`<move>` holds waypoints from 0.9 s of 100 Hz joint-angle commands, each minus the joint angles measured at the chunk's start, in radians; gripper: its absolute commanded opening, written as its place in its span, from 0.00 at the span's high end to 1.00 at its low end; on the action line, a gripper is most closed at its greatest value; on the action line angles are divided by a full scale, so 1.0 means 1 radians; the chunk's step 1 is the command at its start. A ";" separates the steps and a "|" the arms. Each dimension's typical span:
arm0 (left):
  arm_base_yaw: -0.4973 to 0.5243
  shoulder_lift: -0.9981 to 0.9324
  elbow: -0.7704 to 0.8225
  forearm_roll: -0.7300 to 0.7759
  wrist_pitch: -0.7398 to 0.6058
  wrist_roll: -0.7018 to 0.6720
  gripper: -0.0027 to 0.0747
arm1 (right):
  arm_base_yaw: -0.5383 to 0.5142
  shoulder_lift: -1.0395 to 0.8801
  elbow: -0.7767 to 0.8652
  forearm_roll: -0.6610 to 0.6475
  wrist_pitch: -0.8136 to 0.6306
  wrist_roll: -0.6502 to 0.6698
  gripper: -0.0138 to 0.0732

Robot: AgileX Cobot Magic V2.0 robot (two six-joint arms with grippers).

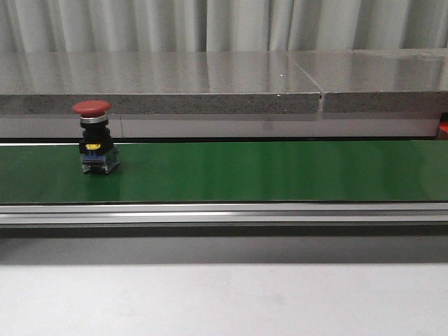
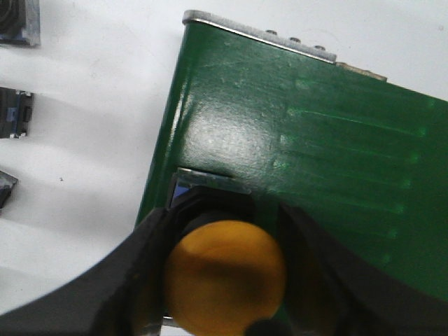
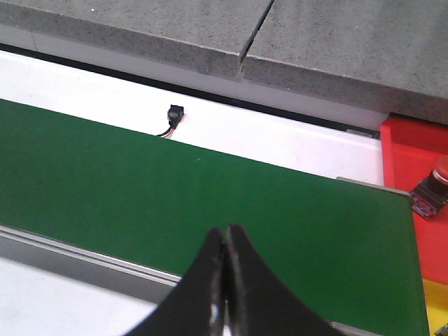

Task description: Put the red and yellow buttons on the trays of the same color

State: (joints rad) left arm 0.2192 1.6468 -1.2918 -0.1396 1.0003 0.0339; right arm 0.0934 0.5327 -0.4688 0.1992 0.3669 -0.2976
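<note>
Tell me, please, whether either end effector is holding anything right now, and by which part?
The left end effector most likely holds the yellow button by its cap. The right end effector is shut on nothing.

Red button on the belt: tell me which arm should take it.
Right, probably. The left claw is around a yellow button; the right claw is shut and empty above the belt, beside the red tray. The red button sits far left.
</note>
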 commanded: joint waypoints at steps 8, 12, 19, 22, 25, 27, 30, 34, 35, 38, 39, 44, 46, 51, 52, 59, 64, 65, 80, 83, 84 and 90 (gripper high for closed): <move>-0.004 -0.038 -0.024 -0.026 -0.035 0.018 0.57 | 0.001 0.001 -0.025 0.008 -0.064 -0.006 0.92; -0.004 -0.038 -0.024 -0.030 -0.035 0.018 0.47 | 0.001 0.001 -0.025 0.008 -0.064 -0.006 0.92; -0.004 -0.038 -0.024 -0.032 -0.037 0.024 0.30 | 0.001 0.001 -0.025 0.008 -0.064 -0.006 0.92; -0.004 -0.040 -0.024 -0.032 -0.042 0.025 0.25 | 0.001 0.001 -0.025 0.008 -0.064 -0.006 0.92; -0.004 -0.040 -0.024 -0.032 -0.045 0.025 0.23 | 0.001 0.001 -0.025 0.008 -0.064 -0.006 0.92; -0.004 -0.040 -0.024 -0.034 -0.051 0.027 0.21 | 0.001 0.001 -0.025 0.008 -0.064 -0.006 0.92; -0.004 -0.042 -0.024 -0.041 -0.059 0.036 0.22 | 0.001 0.001 -0.025 0.008 -0.064 -0.006 0.92; -0.004 -0.049 -0.024 -0.046 -0.072 0.044 0.22 | 0.001 0.001 -0.025 0.008 -0.064 -0.006 0.92; -0.006 -0.052 -0.024 -0.048 -0.074 0.049 0.22 | 0.001 0.001 -0.025 0.008 -0.064 -0.006 0.92; -0.007 -0.060 -0.024 -0.054 -0.087 0.063 0.23 | 0.001 0.001 -0.025 0.008 -0.064 -0.006 0.92; -0.009 -0.062 -0.024 -0.054 -0.087 0.066 0.23 | 0.001 0.001 -0.025 0.008 -0.064 -0.006 0.92; -0.020 -0.080 -0.024 -0.054 -0.109 0.086 0.24 | 0.001 0.001 -0.025 0.008 -0.064 -0.006 0.92; -0.024 -0.089 -0.024 -0.054 -0.117 0.093 0.25 | 0.001 0.001 -0.025 0.008 -0.064 -0.006 0.92; -0.045 -0.114 -0.024 -0.054 -0.136 0.128 0.28 | 0.001 0.001 -0.025 0.008 -0.064 -0.006 0.92; -0.048 -0.122 -0.024 -0.054 -0.140 0.132 0.29 | 0.001 0.001 -0.025 0.008 -0.064 -0.006 0.92; -0.085 -0.160 -0.023 -0.054 -0.160 0.173 0.40 | 0.001 0.001 -0.025 0.008 -0.064 -0.006 0.92; -0.118 -0.187 -0.019 -0.054 -0.168 0.214 0.55 | 0.001 0.001 -0.025 0.008 -0.064 -0.006 0.92; -0.128 -0.190 -0.019 -0.054 -0.168 0.226 0.57 | 0.001 0.001 -0.025 0.008 -0.064 -0.006 0.92; -0.224 -0.276 0.014 -0.054 -0.211 0.271 0.99 | 0.001 0.001 -0.025 0.008 -0.064 -0.006 0.92; -0.243 -0.300 0.030 -0.054 -0.226 0.271 0.99 | 0.001 0.001 -0.025 0.008 -0.064 -0.006 0.92; -0.251 -0.305 0.034 -0.054 -0.229 0.271 0.99 | 0.001 0.001 -0.025 0.008 -0.065 -0.006 0.92; -0.280 -0.350 0.072 -0.054 -0.263 0.271 0.99 | 0.001 0.001 -0.025 0.008 -0.066 -0.006 0.92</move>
State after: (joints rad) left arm -0.0160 1.3873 -1.2344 -0.1753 0.8293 0.2943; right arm 0.0934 0.5327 -0.4688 0.1992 0.3669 -0.2997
